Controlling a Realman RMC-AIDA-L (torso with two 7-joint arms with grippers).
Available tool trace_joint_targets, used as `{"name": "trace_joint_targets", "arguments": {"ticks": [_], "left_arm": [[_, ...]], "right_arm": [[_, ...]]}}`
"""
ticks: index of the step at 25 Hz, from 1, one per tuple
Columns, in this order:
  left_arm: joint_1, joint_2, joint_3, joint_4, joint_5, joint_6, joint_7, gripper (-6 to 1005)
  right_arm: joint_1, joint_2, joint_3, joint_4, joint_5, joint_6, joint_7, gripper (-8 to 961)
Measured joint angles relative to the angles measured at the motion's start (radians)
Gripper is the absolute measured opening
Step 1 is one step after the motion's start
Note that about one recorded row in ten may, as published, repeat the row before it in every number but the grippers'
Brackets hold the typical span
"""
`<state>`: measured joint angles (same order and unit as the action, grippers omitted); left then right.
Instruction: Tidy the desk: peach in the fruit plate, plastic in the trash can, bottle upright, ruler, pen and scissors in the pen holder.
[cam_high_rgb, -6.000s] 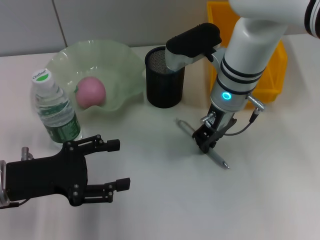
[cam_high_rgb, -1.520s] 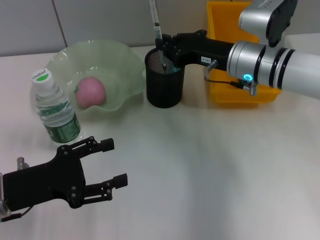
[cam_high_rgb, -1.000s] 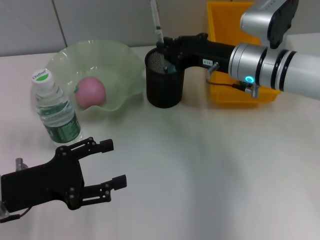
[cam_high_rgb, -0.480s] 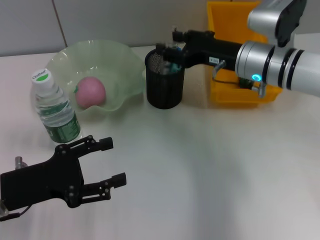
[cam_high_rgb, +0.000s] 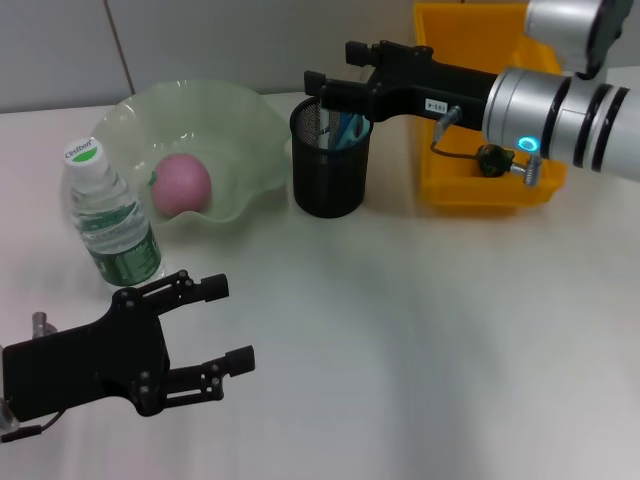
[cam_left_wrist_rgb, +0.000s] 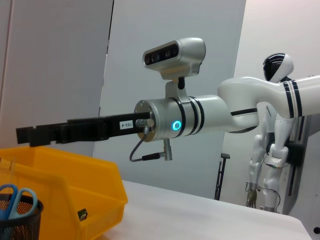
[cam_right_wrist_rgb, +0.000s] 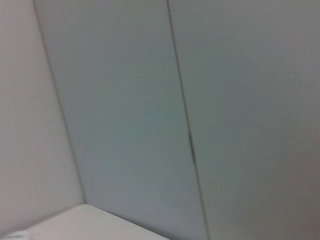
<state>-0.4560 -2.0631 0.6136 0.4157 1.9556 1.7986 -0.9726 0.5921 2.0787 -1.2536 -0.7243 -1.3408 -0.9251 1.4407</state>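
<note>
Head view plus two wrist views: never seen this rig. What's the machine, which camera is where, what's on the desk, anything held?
It is a robot body with two arms, each ending in a gripper. The head view looks down from the robot's head. The left gripper hovers open and empty near the front of the desk. The right gripper is open above the pen holder, holding nothing. The desk also carries a bottle standing upright, a plate with a peach, and a yellow bin. The left wrist view looks sideways across the desk: right arm, bin, scissors in the holder. The right wrist view shows mostly wall.
</note>
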Motion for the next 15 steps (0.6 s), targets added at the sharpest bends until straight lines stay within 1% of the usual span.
{"name": "trace_joint_targets", "arguments": {"ticks": [3,5,8,9,12,15], "left_arm": [[0.001,0.0,0.0,-0.002,0.0,0.003,-0.002,843],[0.002,-0.001,0.0,-0.002,0.001,0.003,-0.003,842],[0.003,-0.003,0.001,-0.005,0.004,0.003,0.002,842],[0.003,-0.003,0.001,-0.005,0.004,0.003,0.002,842],[0.002,-0.006,0.002,-0.015,0.004,-0.009,-0.001,843],[-0.009,-0.008,0.002,-0.048,0.002,-0.025,-0.006,843]], "right_arm": [[-0.024,-0.001,0.002,-0.03,-0.004,-0.057,0.048,721],[-0.052,-0.002,0.014,-0.056,-0.006,-0.11,0.079,755],[-0.095,-0.006,0.038,-0.077,-0.009,-0.231,0.101,806],[-0.11,-0.009,0.045,-0.078,-0.011,-0.28,0.107,806],[-0.149,-0.028,0.066,-0.07,-0.026,-0.417,0.131,805],[-0.177,-0.047,0.103,-0.044,-0.08,-0.543,0.139,805]]}}
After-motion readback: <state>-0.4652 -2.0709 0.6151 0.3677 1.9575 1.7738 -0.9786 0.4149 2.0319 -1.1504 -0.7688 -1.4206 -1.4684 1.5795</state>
